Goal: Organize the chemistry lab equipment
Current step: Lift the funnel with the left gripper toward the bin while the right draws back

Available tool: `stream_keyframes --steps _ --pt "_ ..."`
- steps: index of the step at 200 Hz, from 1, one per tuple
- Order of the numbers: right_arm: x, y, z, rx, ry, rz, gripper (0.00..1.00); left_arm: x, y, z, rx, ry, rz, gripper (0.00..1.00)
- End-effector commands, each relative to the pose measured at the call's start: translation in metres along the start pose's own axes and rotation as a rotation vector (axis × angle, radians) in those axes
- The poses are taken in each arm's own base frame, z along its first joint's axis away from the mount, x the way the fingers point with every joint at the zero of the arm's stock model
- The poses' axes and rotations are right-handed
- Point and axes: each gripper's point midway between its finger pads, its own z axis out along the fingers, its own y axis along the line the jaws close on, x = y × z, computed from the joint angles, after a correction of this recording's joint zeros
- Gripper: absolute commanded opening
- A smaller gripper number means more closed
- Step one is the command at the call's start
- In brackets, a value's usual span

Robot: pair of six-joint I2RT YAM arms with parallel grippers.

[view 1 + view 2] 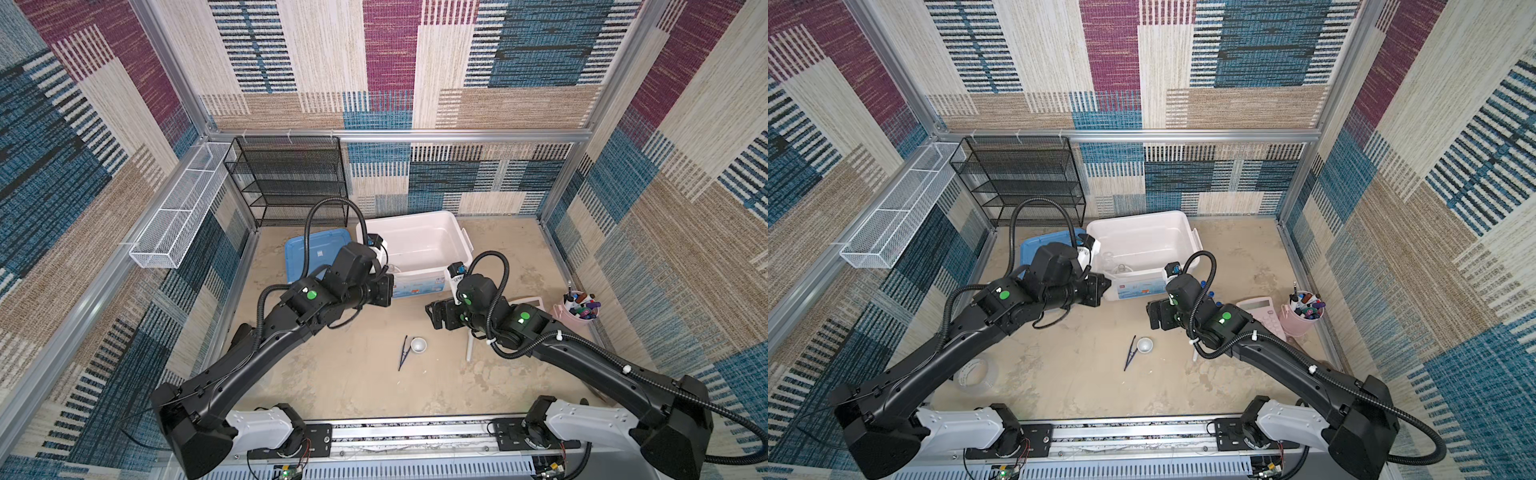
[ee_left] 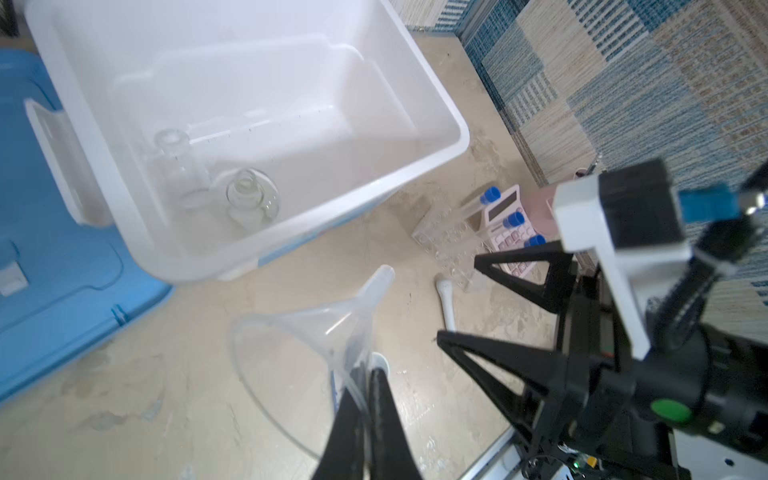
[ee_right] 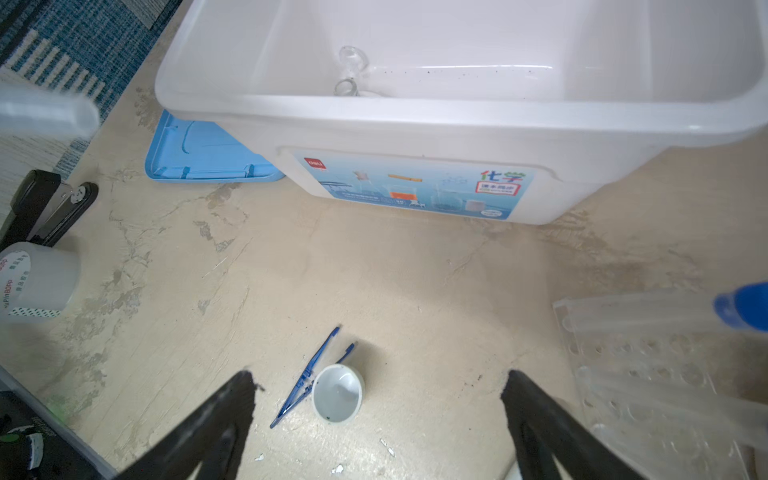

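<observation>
My left gripper (image 2: 368, 370) is shut on the rim of a clear funnel (image 2: 307, 345), held above the table in front of the white bin (image 1: 415, 224). A glass flask (image 2: 249, 195) and a beaker (image 2: 178, 166) lie inside the bin. My right gripper (image 3: 380, 380) hangs open and empty over the small white mortar (image 3: 336, 392) and the dark blue tweezers (image 3: 307, 378), which lie touching mid-table. The clear rack (image 2: 449, 241) holds blue-capped test tubes (image 2: 491, 194) to the right. Next to the rack lies the white pestle (image 2: 446, 303).
A blue lid (image 1: 316, 253) lies left of the bin. The pink calculator (image 1: 1262, 311) and the pink cup of markers (image 1: 579, 309) sit at the right wall. A tape roll (image 1: 976, 374) and a black stapler (image 3: 45, 208) lie at the left. A black wire shelf (image 1: 291, 178) stands at the back.
</observation>
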Motion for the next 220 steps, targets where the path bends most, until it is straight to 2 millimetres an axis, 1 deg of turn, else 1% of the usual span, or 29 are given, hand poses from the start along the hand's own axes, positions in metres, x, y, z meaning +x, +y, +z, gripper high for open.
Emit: stream_keyframes --steps 1,14,22,24,25,26,39,41,49,51,57,71,75,83,87,101,120,142,171,220 --pt "-0.011 0.010 0.004 -0.043 -0.033 -0.047 0.96 -0.020 0.016 0.014 -0.033 0.051 0.124 0.00" --pt "-0.011 0.011 0.007 -0.045 -0.035 -0.058 0.97 -0.037 0.022 0.032 -0.005 0.071 0.110 0.00" --pt "-0.011 0.011 0.009 -0.043 -0.036 -0.062 0.97 -0.041 0.029 0.052 0.002 0.101 0.095 0.00" --pt "-0.012 0.011 0.009 -0.045 -0.036 -0.063 0.97 -0.044 0.031 0.055 0.000 0.103 0.092 0.00" --pt "-0.012 0.011 0.009 -0.045 -0.036 -0.064 0.97 -0.048 0.030 0.053 0.004 0.093 0.093 0.00" --pt "-0.011 0.011 0.010 -0.045 -0.035 -0.065 0.97 -0.044 0.033 0.060 0.000 0.112 0.090 0.00" --pt "-0.011 0.011 0.013 -0.043 -0.032 -0.070 0.98 -0.059 0.043 0.082 -0.007 0.117 0.082 0.00" --pt "-0.011 0.011 0.013 -0.042 -0.033 -0.071 0.98 -0.059 0.045 0.088 -0.009 0.125 0.081 0.00" --pt "-0.009 0.011 0.016 -0.045 -0.023 -0.075 0.98 -0.065 0.049 0.103 -0.012 0.138 0.081 0.00" --pt "-0.009 0.012 0.016 -0.047 -0.022 -0.075 0.98 -0.067 0.048 0.104 -0.010 0.136 0.084 0.00" --pt "-0.007 0.012 0.018 -0.050 -0.013 -0.080 0.98 -0.067 0.051 0.119 -0.008 0.157 0.082 0.00" --pt "-0.005 0.014 0.023 -0.054 0.002 -0.087 0.98 -0.078 0.048 0.139 0.019 0.159 0.081 0.00" --pt "-0.003 0.013 0.024 -0.051 0.007 -0.090 0.98 -0.078 0.050 0.149 0.021 0.168 0.078 0.00" --pt "-0.001 0.013 0.026 -0.053 0.014 -0.103 0.98 -0.083 0.049 0.160 0.025 0.168 0.079 0.00" --pt "0.000 0.013 0.027 -0.056 0.018 -0.106 0.98 -0.082 0.051 0.168 0.022 0.175 0.076 0.00" --pt "0.003 0.012 0.029 -0.051 0.027 -0.116 0.99 -0.084 0.057 0.186 0.013 0.187 0.075 0.00" --pt "0.006 0.013 0.031 -0.057 0.038 -0.129 0.99 -0.085 0.066 0.204 -0.010 0.190 0.076 0.00" --pt "0.012 0.012 0.037 -0.050 0.068 -0.138 0.99 -0.075 0.076 0.221 -0.032 0.217 0.065 0.00" --pt "0.016 0.014 0.043 -0.060 0.089 -0.137 0.98 -0.064 0.082 0.234 -0.038 0.243 0.063 0.00" --pt "0.018 0.013 0.044 -0.054 0.095 -0.135 0.98 -0.052 0.087 0.247 -0.037 0.264 0.053 0.00"
